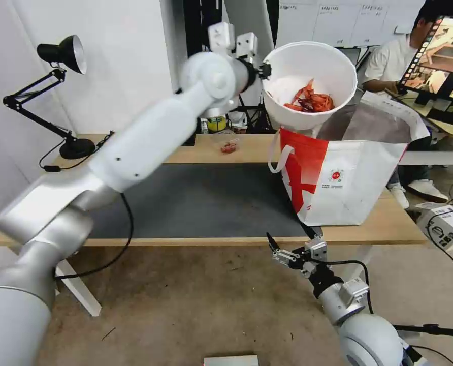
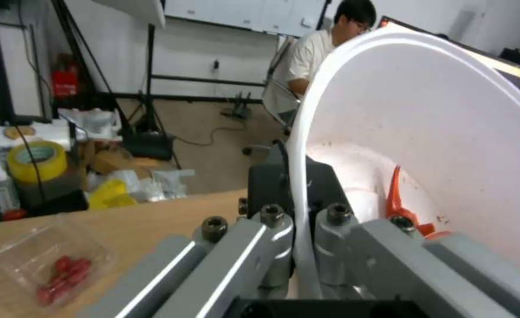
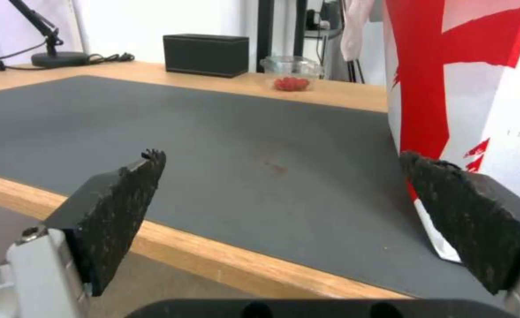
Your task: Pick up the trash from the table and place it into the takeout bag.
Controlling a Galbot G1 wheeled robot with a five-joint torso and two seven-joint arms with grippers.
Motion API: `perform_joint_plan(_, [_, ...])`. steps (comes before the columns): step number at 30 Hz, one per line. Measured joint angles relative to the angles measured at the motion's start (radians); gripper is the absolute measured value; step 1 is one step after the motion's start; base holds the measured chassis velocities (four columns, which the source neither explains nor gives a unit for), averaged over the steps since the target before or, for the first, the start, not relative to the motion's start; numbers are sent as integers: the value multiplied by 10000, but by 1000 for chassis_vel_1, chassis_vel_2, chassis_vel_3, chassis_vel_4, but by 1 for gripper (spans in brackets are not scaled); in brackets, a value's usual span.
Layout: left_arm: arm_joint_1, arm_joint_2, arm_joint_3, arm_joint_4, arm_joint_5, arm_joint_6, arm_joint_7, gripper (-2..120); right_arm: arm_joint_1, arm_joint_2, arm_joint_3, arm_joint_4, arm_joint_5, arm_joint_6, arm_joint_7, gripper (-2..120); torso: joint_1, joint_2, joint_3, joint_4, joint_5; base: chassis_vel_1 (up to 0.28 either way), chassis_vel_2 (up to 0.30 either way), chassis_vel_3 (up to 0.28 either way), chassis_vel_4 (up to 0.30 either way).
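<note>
At the upper centre, the left end effector (image 1: pixel 263 70) grips the rim of the white round bowl of red crayfish shells (image 1: pixel 310 84), tilted above the large white takeout bag with a red side panel (image 1: pixel 346 173). The right end effector (image 1: pixel 296 250) waits open in front of the long light-wood bench (image 1: pixel 389 223). Judging by this, the bowl is not yet in the bag.

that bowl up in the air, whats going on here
The left gripper is clamped on the rim of the bowl, holding it tilted over the open bag on the table. Red shells are inside the bowl. The right gripper hangs open, low in front of the table's edge.
</note>
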Motion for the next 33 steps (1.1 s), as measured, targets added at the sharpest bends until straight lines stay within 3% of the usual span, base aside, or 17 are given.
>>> perform_joint_plan(12, [532,-95,875,-139,1611,-1244,91,0,0,0,0,1,0,0,0,100,0,0,0,3,-2,0,0,0,0])
perform_joint_plan(21, [744,-179,1446,-365,2449,-1486,8,0,0,0,0,0,0,0,0,100,-2,0,-1,3,-2,0,0,0,0])
perform_joint_plan(33, [448,-664,1709,333,3077,-2065,-566,0,0,0,0,0,0,0,0,100,-2,0,-1,1,-2,0,0,0,0])
